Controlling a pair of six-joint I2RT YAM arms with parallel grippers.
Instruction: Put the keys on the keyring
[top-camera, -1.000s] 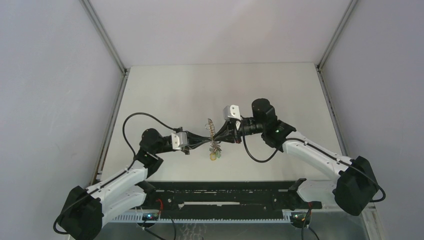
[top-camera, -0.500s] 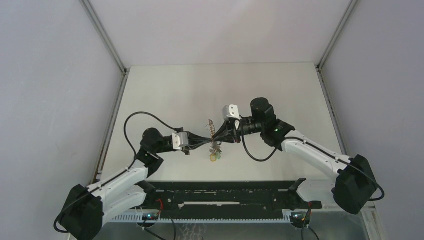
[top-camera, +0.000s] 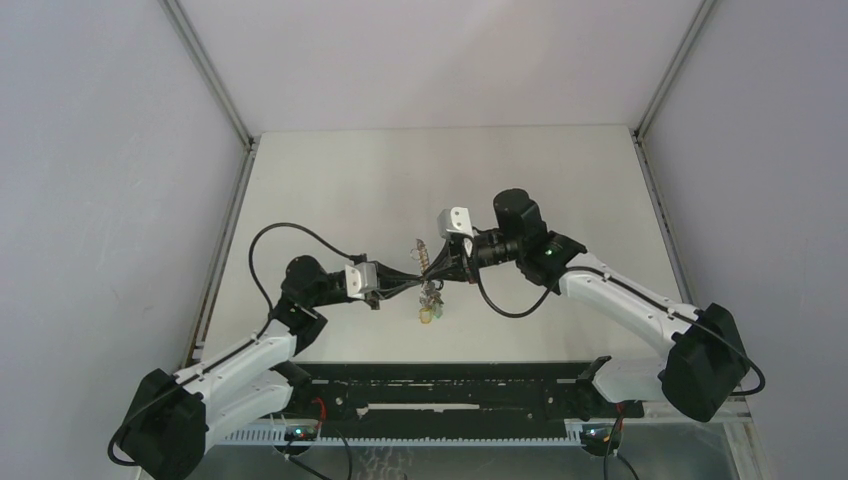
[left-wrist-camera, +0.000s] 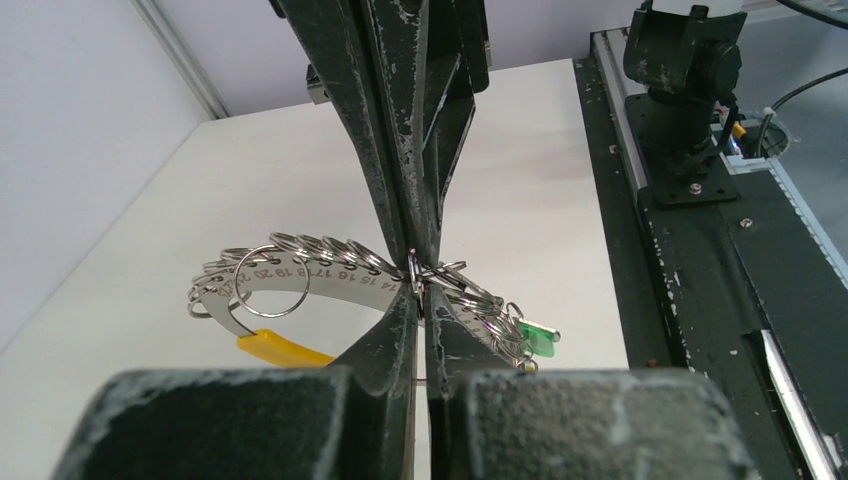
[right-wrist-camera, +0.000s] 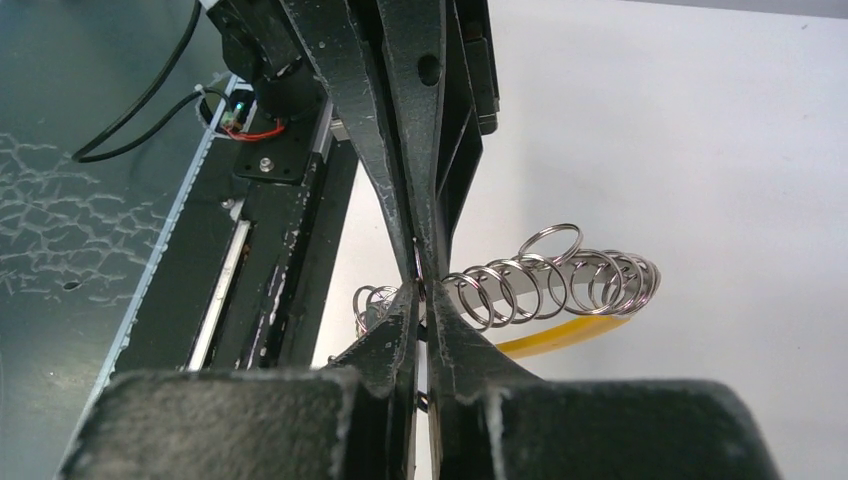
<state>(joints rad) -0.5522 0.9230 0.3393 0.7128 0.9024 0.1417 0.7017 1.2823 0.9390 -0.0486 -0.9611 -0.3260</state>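
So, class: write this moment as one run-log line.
left pincer: shut on keyring | right pincer: shut on keyring | keyring: held above table

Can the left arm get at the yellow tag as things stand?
Probably not yet. The left hand is shut on the middle of the keyring, tip to tip with the right hand, and the yellow tag hangs off to one side. Nothing blocks the tag, but that hand must let go first.
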